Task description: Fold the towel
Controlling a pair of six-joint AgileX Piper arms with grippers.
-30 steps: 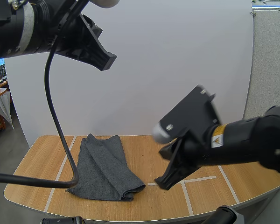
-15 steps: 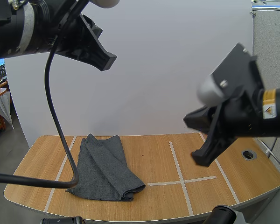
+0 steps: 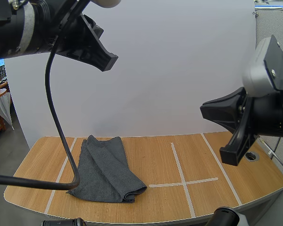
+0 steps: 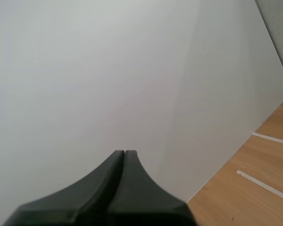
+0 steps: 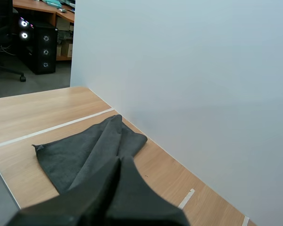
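towel (image 3: 104, 168) folded, table (image 3: 203, 160) left half | left jaws closed | right jaws closed

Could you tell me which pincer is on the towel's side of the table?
The left pincer: it hangs high over the table end where the grey towel lies; the right pincer is over the opposite end.

The left arm (image 3: 19, 28), thick and black, reaches in from high up. Its left black two-fingered gripper (image 3: 107, 59) points down toward the other arm, with its fingers (image 4: 114, 179) pressed together in one dark wedge. The right arm (image 3: 273, 117) is held lower, its right black two-fingered gripper (image 3: 230, 157) angled downward. Its fingers (image 5: 99, 188) are likewise closed, with nothing between them.
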